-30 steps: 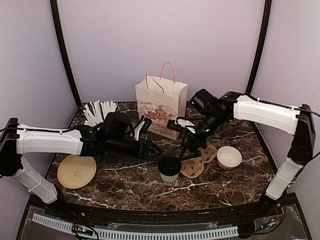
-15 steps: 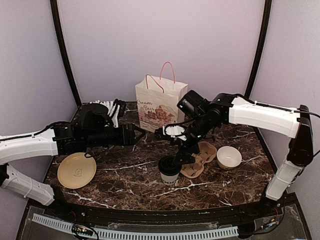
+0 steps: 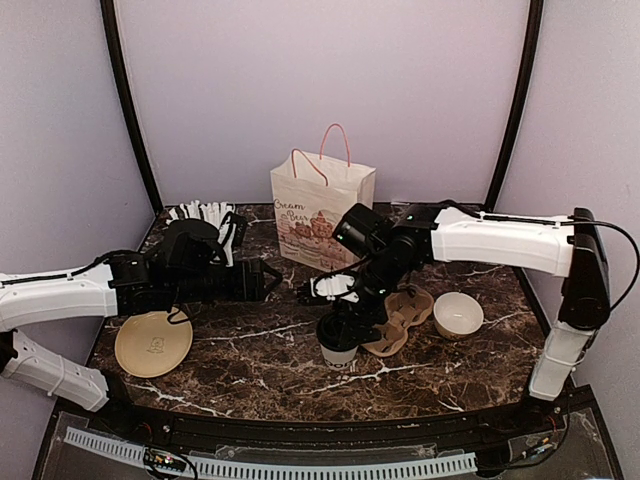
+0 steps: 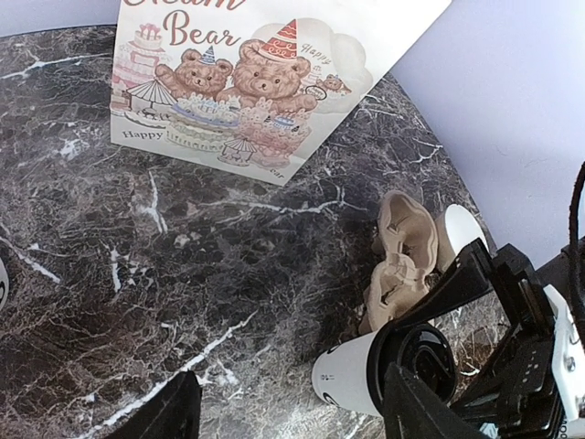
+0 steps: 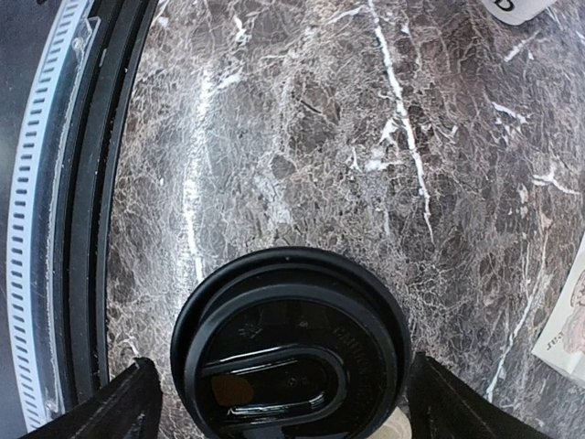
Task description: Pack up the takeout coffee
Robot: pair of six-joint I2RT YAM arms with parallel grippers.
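The takeout coffee [image 3: 339, 341] is a white paper cup with its black lid [image 5: 291, 346] on, standing at the table's front centre. My right gripper [image 3: 339, 318] hangs straight over it, open. Its fingers [image 5: 128, 402] stand on either side of the lid, close to the rim; I cannot tell if they touch. My left gripper [image 3: 267, 279] is open and holds nothing, well to the left of the cup. In the left wrist view the cup [image 4: 358, 373] shows at the lower right, beside that gripper's [image 4: 288, 413] right finger.
A white paper bag [image 3: 322, 211] with pink handles and bear print stands behind the cup. A brown cup carrier [image 3: 402, 315] and a white bowl [image 3: 458, 315] lie to its right. A tan plate [image 3: 153, 343] and a straw cup [image 3: 205, 215] are on the left. The table's front rail [image 5: 82, 183] is close.
My left arm has drawn back to the left, away from the cup, and its jaws have opened wider. My right gripper has come down and left, from beside the carrier to over the lid.
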